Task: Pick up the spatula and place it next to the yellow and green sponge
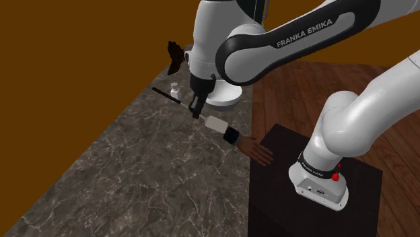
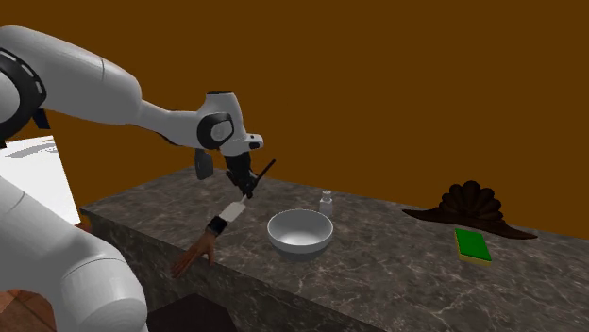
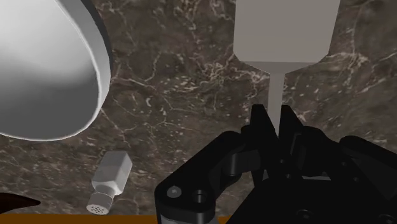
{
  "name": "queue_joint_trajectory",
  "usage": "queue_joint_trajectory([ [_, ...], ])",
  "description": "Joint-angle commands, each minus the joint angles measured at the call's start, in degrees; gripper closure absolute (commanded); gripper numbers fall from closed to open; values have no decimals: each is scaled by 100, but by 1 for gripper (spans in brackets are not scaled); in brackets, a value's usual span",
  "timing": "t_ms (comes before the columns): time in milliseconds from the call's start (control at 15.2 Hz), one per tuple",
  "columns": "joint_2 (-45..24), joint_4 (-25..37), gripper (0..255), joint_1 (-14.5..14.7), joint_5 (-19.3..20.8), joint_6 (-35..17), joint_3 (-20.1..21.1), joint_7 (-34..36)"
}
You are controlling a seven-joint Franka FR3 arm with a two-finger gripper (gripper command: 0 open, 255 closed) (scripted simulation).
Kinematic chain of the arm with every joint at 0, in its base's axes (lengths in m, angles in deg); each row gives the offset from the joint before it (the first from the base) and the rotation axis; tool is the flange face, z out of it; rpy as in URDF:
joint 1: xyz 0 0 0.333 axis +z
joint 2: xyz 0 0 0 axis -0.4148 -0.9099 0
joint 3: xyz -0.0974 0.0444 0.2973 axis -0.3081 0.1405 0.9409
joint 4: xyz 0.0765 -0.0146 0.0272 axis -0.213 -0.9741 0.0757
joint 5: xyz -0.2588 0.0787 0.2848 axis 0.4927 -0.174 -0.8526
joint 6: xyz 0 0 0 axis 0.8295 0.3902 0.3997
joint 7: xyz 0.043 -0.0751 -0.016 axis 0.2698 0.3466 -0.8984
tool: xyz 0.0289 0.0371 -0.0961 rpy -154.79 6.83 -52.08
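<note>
Above the counter (image 2: 396,283) near its edge, spatula (image 3: 286,28) in the hand (image 3: 272,119), bowl (image 2: 300,232) beside.

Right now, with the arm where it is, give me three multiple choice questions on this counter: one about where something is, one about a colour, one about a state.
1. In the second exterior view, where does the sponge lie relative to the bowl?
A. Inside it.
B. Off to its right, by the dark fan-shaped thing.
C. Stacked on top of it.

2. What colour is the bowl?
A. White.
B. Red.
C. Blue.

3. What state is the spatula in?
A. Lying loose on the counter.
B. Standing in the bowl.
C. Clasped in the gripper.

Answers:
1 B: the sponge sits far right, beside the fan shape.
2 A: its rim and wall are white.
3 C: the wrist view shows both fingers shut on its thin neck.
</note>
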Motion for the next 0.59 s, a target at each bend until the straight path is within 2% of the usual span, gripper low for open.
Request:
queue_joint_trajectory([
  [0,47,66,255,7,-2,114,-8,7],
  [528,-219,198,255,-431,188,58,-908,-1176],
])
